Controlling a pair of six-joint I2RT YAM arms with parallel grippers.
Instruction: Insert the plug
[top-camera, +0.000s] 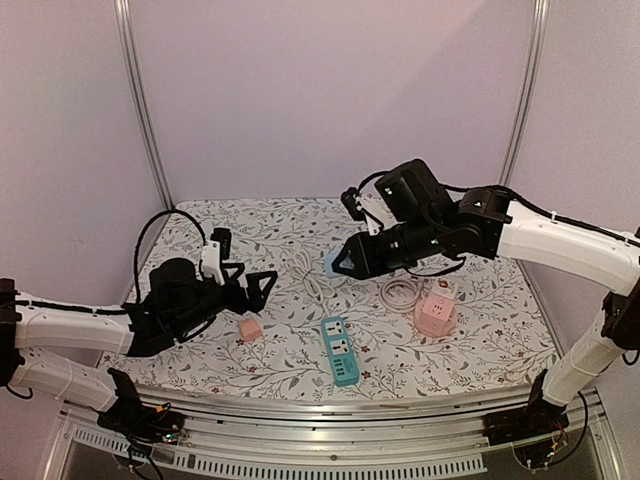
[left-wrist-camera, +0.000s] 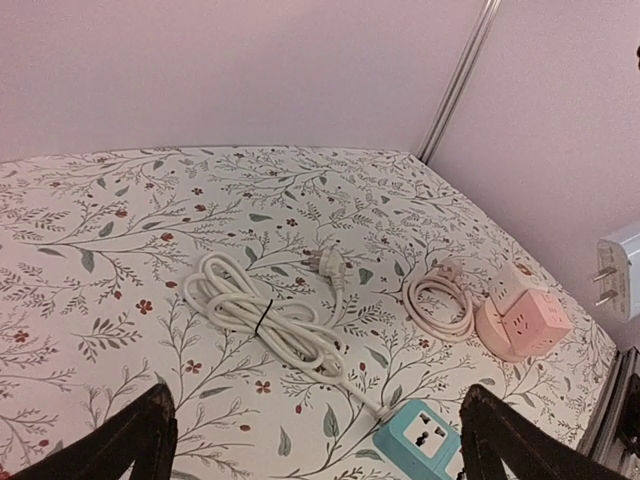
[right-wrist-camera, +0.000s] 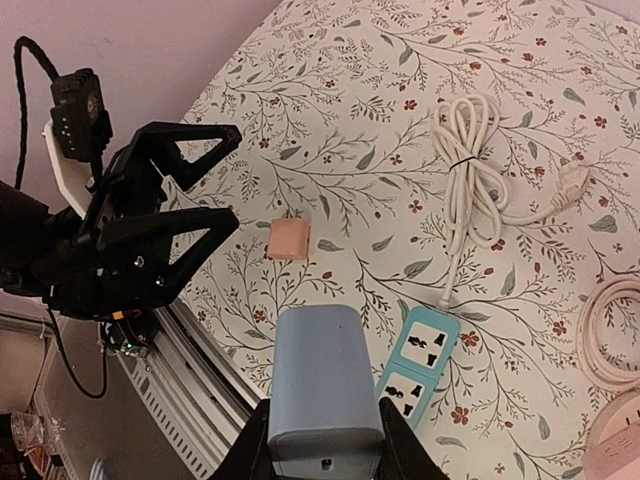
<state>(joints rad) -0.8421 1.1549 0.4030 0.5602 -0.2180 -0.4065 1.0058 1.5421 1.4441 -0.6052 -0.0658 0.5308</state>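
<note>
My right gripper (top-camera: 347, 262) is shut on a light blue plug block (top-camera: 331, 263) and holds it in the air above the table's middle. In the right wrist view the block (right-wrist-camera: 322, 385) fills the space between my fingers (right-wrist-camera: 251, 450), to the left of the blue two-socket power strip (right-wrist-camera: 420, 355). The strip (top-camera: 340, 350) lies flat near the front edge and shows in the left wrist view (left-wrist-camera: 425, 440). My left gripper (top-camera: 258, 287) is open and empty, well above the table left of the strip.
The strip's white cord (top-camera: 310, 280) lies coiled behind it. A small pink adapter (top-camera: 248, 329) lies next to my left gripper. A pink cube socket (top-camera: 436, 312) and its coiled pink cord (top-camera: 400, 292) stand at the right. Walls enclose the table.
</note>
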